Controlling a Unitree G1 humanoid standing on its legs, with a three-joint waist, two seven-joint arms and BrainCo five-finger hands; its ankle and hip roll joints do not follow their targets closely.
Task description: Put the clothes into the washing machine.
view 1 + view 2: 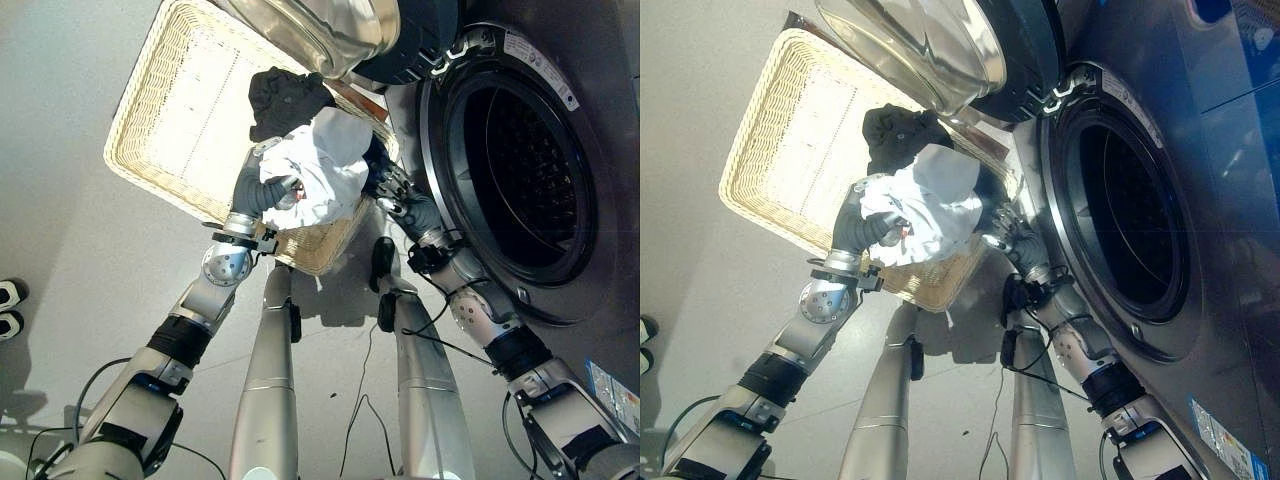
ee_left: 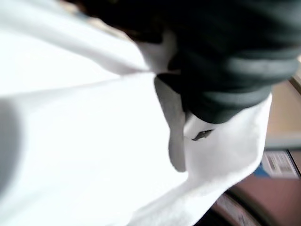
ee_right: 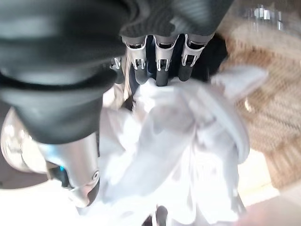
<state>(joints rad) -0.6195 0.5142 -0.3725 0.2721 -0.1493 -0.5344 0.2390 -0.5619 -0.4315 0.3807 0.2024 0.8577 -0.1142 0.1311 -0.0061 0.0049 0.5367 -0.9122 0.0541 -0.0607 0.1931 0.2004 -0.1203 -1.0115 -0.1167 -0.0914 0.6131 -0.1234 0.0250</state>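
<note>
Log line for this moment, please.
left hand: gripping white garment | right hand: on garment | over basket | washer door: open

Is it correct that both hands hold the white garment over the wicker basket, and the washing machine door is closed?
Not quite: the washing machine door is open, swung up above the basket, and the left eye view shows the dark drum exposed. Also, only the left hand grips the white garment over the wicker basket.

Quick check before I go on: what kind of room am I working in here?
Probably a laundry area: a front-loading washer with its door swung open, a wicker basket on a plain floor, and both hands, left and right, on a white garment.
</note>
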